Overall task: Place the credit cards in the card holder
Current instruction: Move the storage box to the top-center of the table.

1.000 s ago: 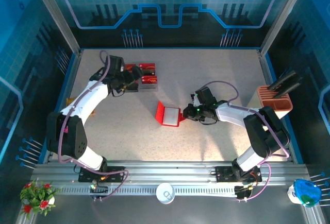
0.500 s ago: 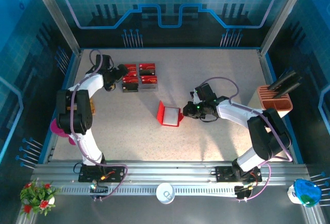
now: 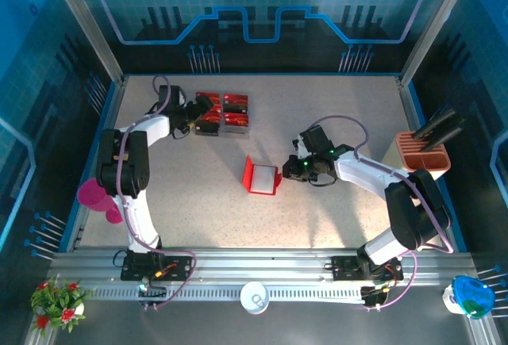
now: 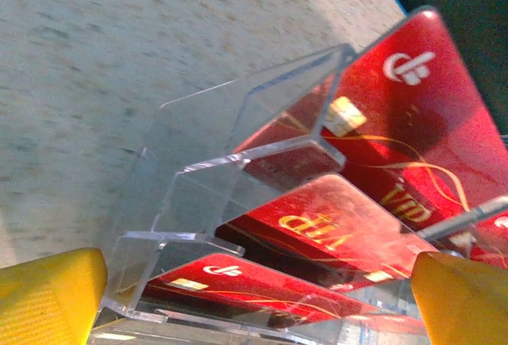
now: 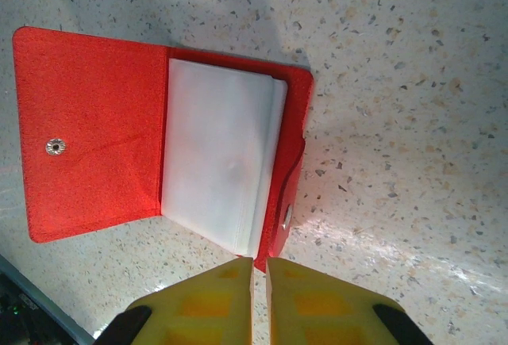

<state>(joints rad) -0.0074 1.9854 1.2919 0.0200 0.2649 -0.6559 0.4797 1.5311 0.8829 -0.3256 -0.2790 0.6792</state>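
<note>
The left arm (image 3: 119,162) and right arm (image 3: 361,172) had white shells broken by black joint housings, each trailed by a thin purple cable (image 3: 349,120). Their black bases (image 3: 155,266) sat at seven and five o'clock. The fingers (image 5: 208,301) were yellow and blocky, with flat inner faces.

Left arm (image 3: 151,127) reaching far forward, left pincer (image 4: 258,281) spread wide. Right arm (image 3: 365,172) angled inward, right pincer (image 5: 259,270) nearly closed.

From above we see the whole table (image 3: 333,123); the left wrist view hugs the cards (image 4: 413,131), the right the card holder (image 5: 95,131).
</note>
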